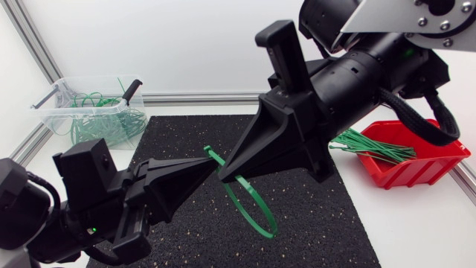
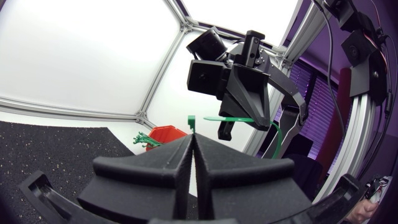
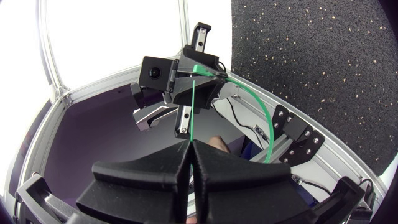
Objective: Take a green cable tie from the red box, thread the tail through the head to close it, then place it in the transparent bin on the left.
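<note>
The white worktop [image 1: 416, 231] carries a black mat [image 1: 320, 216]. The transparent bin [image 1: 52, 108] stands at the mat's far left corner and the red box [image 1: 424, 171] at its right; both hold spare green ties [image 1: 372, 145]. My right arm [image 1: 349, 82] comes in over the red box and my left arm [image 1: 44, 216] from the near left. My left hand [image 1: 207, 159] has its fingers together, clamped on the green cable tie [image 1: 256, 216] just below its head [image 2: 191, 123]. My right hand [image 1: 222, 172] is pressed together on the tail [image 2: 233, 118]. The tie hangs between them in a loop over the mat. The tail's tip lies just beside the head; I cannot see it through the slot. To thread well, I judge: hold the head steady, square the tip to the slot, and feed slowly without twist.
</note>
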